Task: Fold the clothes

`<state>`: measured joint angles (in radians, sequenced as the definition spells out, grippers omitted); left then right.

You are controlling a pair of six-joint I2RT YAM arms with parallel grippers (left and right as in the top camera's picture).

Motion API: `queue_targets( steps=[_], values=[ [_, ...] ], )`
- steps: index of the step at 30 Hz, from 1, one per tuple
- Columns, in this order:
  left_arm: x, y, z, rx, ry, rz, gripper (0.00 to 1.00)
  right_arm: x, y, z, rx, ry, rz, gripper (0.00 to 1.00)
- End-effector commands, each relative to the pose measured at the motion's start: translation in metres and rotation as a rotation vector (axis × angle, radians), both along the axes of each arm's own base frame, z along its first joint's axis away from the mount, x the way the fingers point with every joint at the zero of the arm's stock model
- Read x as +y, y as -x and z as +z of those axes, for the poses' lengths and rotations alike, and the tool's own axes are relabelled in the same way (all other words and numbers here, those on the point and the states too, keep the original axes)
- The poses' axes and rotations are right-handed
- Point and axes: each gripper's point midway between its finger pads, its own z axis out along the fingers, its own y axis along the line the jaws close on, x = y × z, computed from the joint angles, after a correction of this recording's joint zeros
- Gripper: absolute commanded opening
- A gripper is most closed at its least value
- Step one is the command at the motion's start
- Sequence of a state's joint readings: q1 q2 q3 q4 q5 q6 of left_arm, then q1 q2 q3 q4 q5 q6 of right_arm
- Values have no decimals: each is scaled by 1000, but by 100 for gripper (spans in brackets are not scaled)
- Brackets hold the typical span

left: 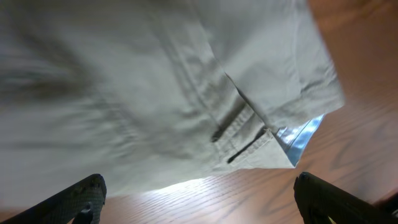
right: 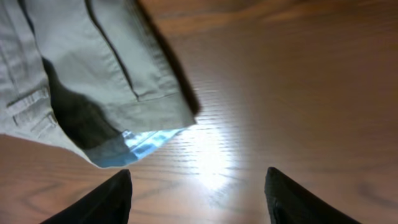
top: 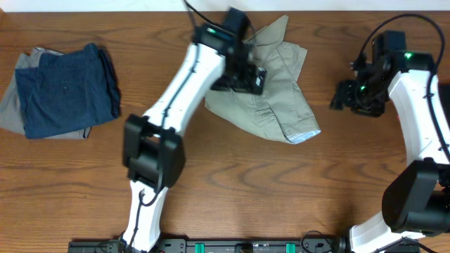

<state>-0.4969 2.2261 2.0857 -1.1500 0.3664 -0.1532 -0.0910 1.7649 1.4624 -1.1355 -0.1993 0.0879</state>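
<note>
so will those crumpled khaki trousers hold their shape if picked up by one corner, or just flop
Probably flop: the crumpled khaki-beige cloth trousers lie in soft folds, so a lifted corner would likely drag the rest behind. The thicker waistband corner with belt loops may hang heavier. Being woven cloth, they likely won't slide easily on the wooden table.

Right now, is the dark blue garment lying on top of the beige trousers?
No, the dark blue garment lies far off to the left, well apart from the beige trousers near the middle.
</note>
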Motion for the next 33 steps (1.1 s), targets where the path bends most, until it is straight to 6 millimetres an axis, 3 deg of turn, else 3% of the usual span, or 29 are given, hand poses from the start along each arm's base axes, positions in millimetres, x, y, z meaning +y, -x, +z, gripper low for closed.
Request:
queue_targets(
  steps=[1, 7, 14, 16, 19, 27, 33],
  values=[
    [-5, 7, -14, 15, -41, -23, 98, 21, 5, -19, -17, -98, 83, 66],
    [-2, 10, -15, 16, -71, -27, 98, 47, 5, -61, -76, -143, 143, 67],
    [6, 15, -16, 50, -90, -17, 98, 77, 7, -92, -154, -153, 228, 66],
    [7, 17, -16, 56, -94, -17, 98, 78, 7, -99, -168, -118, 236, 61],
    [9, 18, -16, 64, -98, -17, 98, 60, 3, -110, -165, 10, 125, 60],
    [9, 19, -16, 65, -99, -18, 98, 53, -15, -106, -243, 48, 89, 64],
    [10, 18, -17, 56, -105, -34, 98, 55, -49, -75, -347, 11, 81, 63]
  ],
)
